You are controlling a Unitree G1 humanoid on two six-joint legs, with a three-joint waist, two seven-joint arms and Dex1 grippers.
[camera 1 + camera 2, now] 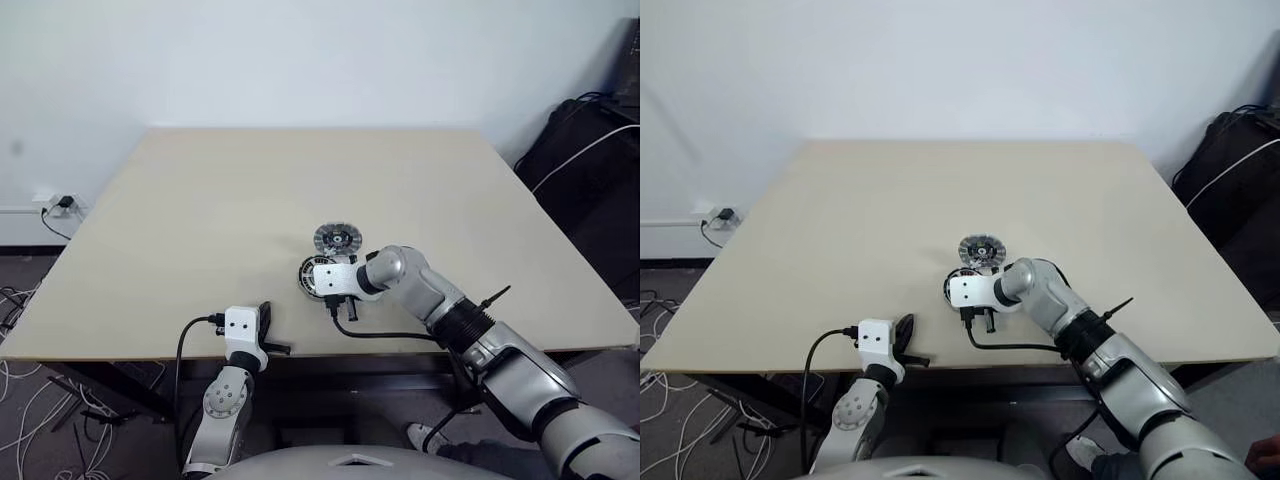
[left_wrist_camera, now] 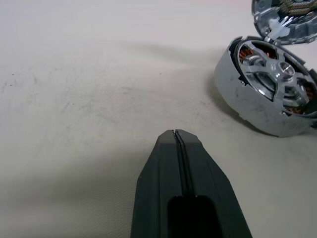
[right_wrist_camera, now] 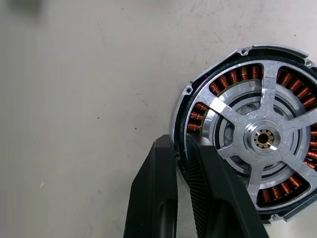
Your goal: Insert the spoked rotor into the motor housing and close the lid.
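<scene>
Silver-grey jointed arms, white wrist blocks
Black ribbed fingers [image 3: 195, 188]; black cables loop from each wrist; black elbow collar.

Motor housing [image 1: 310, 277] partly hidden under right pincer [image 1: 318, 278]; lid [image 2: 290, 20] cut off by frame edge.

The left arm rests low at the near table edge, forearm raised toward it, and the left gripper [image 2: 178, 136] points forward and nearly level with its two black fingers pressed flat together. The right arm reaches in from the right, elbow bent, wrist turned leftward and tilted down. The right gripper [image 3: 182, 148] has its fingers drawn close, pinching a metal rim between them.
</scene>
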